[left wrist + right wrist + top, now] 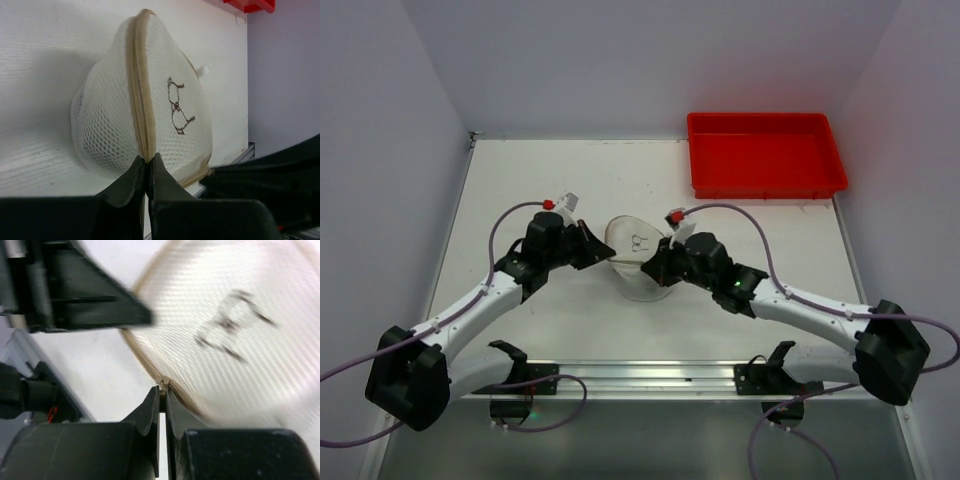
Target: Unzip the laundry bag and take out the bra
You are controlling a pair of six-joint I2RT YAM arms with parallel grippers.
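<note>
Laundry bag [640,258] stands on edge on the table [570,190] between both arms, its zipper band [140,90] running straight away from the left gripper [148,159], whose jaws are pinched closed on that seam. Right gripper [162,390], equally near, is clamped on the bag's rim, seemingly at the pull.

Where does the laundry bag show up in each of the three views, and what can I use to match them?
Top external: laundry bag at the centre of the picture.
Left wrist: laundry bag fills the middle, seen edge-on.
Right wrist: laundry bag fills the upper right, blurred.
Shared landmark: the black line drawing on its round face.
</note>
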